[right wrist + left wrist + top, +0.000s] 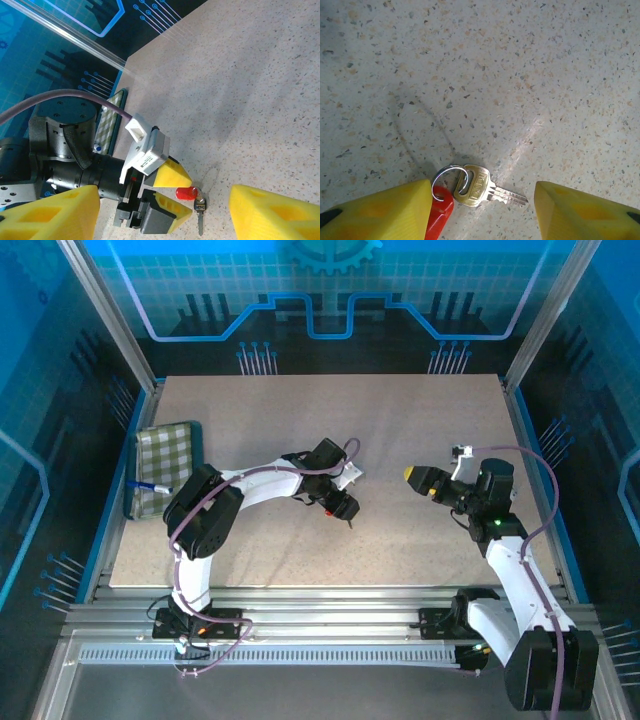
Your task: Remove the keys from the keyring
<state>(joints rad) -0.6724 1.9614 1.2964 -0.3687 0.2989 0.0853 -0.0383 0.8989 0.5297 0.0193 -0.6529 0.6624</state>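
Note:
One brass-and-silver key point(482, 188) lies flat on the speckled table, threaded on a thin wire keyring point(449, 177) that also carries a red tag point(440, 212). My left gripper point(480, 220) hangs low over them, open. The red tag rests against the inner side of its left yellow finger point(380, 212), and the key's blade points toward the right finger. From the right wrist view, the left gripper's yellow fingertips point(172, 176) straddle the red tag point(186, 193), with the key point(200, 214) just beyond. My right gripper point(420, 478) hovers open to the right, holding nothing.
A green checked cloth point(165, 465) lies at the table's left edge with a small blue-and-white object point(150, 486) on it. Aluminium posts and blue panels enclose the table; bare tabletop stretches behind and between the arms.

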